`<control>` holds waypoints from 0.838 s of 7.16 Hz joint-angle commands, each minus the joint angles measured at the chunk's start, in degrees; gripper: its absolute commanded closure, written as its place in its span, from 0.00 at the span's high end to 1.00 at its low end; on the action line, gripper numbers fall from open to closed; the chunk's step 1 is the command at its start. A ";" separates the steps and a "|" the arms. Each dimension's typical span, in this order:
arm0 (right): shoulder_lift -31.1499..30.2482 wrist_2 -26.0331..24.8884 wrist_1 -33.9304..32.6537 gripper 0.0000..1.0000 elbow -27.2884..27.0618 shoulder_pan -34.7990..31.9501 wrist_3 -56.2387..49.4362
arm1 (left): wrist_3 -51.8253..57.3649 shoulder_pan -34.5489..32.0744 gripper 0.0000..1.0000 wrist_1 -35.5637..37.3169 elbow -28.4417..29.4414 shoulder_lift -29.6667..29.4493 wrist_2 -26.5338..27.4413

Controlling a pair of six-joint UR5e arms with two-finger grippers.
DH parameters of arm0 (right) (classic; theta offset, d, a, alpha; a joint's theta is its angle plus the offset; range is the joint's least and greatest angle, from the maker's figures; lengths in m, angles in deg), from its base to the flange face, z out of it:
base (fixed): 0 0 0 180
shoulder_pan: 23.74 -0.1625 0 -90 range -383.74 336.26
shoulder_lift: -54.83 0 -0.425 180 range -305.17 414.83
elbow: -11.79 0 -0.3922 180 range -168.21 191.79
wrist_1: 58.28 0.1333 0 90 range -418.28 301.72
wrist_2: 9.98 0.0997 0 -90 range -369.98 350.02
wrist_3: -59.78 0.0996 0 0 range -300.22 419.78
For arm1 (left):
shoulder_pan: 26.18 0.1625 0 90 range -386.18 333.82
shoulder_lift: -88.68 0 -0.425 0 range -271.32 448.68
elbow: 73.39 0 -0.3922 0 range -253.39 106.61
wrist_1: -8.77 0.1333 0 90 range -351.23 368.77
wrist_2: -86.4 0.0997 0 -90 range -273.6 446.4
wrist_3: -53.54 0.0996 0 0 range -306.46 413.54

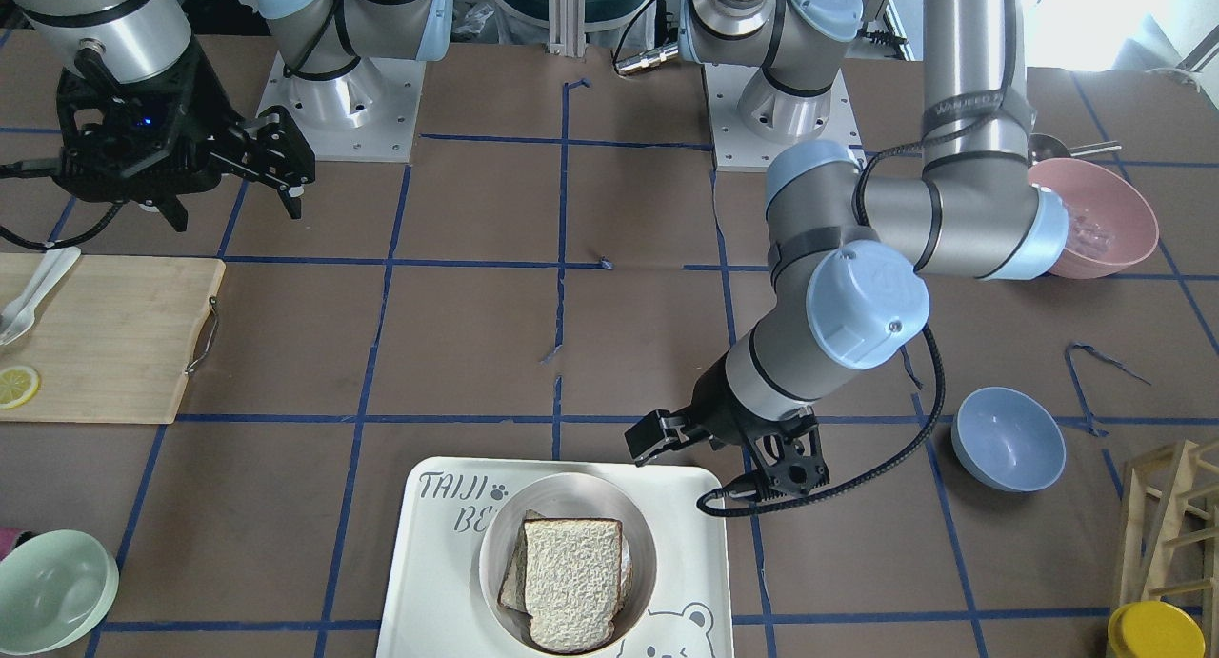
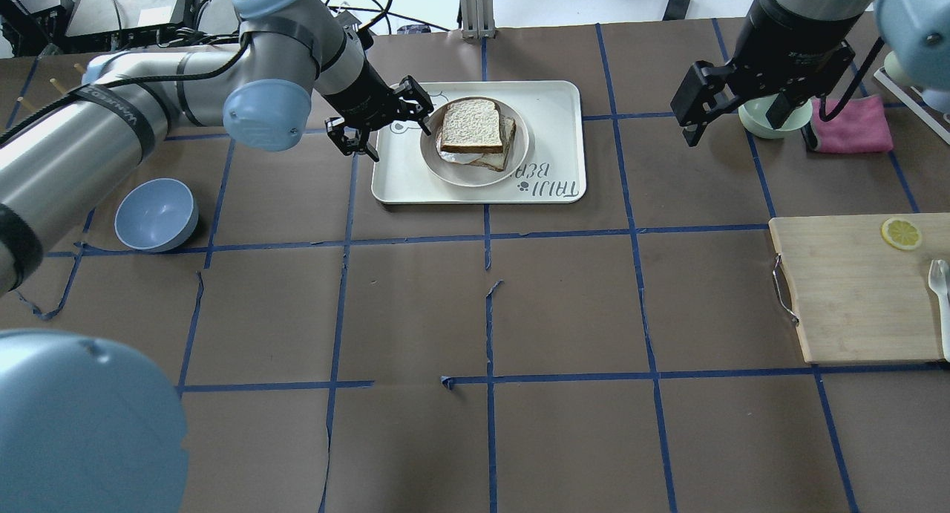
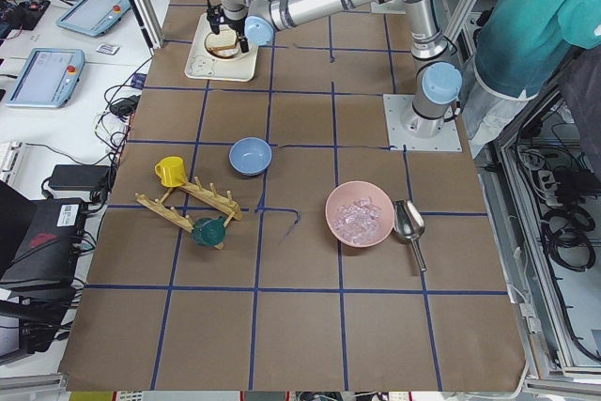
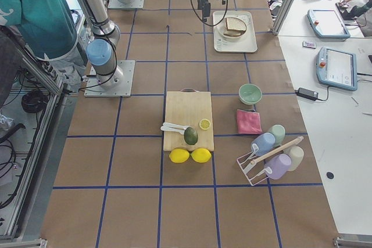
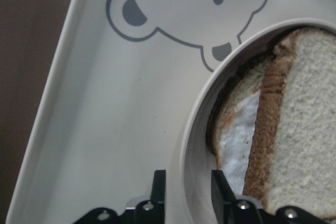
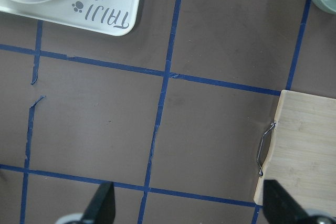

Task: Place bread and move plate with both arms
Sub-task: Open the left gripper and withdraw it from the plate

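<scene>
The bread [image 2: 471, 125] lies on top of a tanner slice in the plate [image 2: 519, 151], which stands on the bear-printed tray [image 2: 401, 180]. The bread [image 1: 571, 582] and plate [image 1: 493, 544] also show in the front view. My left gripper [image 2: 427, 123] is at the plate's left rim. In the left wrist view its jaws [image 5: 188, 182] are wide open above the rim [image 5: 197, 129], one finger outside and one inside beside the bread [image 5: 310, 119]. My right gripper [image 2: 735, 127] hangs open and empty high above the table, right of the tray. Its fingers [image 6: 102, 203] stand wide apart.
A pale green bowl [image 2: 772, 118] and a pink cloth [image 2: 853, 123] sit under and beside my right arm. A cutting board [image 2: 861, 290] with a lemon slice [image 2: 901, 233] lies front right. A blue bowl [image 2: 156, 214] is at the left, a pink bowl [image 1: 1095, 220] beyond it.
</scene>
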 commanded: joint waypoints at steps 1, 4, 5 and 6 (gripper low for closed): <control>0.09 0.01 0.00 1.00 0.08 0.09 0.00 | 0.48 -0.58 1.00 -13.96 -1.94 12.24 2.57; 0.09 0.01 0.00 1.00 -0.01 0.09 0.00 | 7.59 -0.58 1.00 -28.04 -3.63 25.62 9.42; 0.09 0.01 0.00 1.00 -0.01 0.09 0.00 | 8.82 -0.58 1.00 -28.52 -3.37 27.83 14.91; 0.01 0.01 -0.08 1.00 -0.01 0.09 0.00 | 13.62 -0.50 1.00 -28.44 -4.06 28.46 17.84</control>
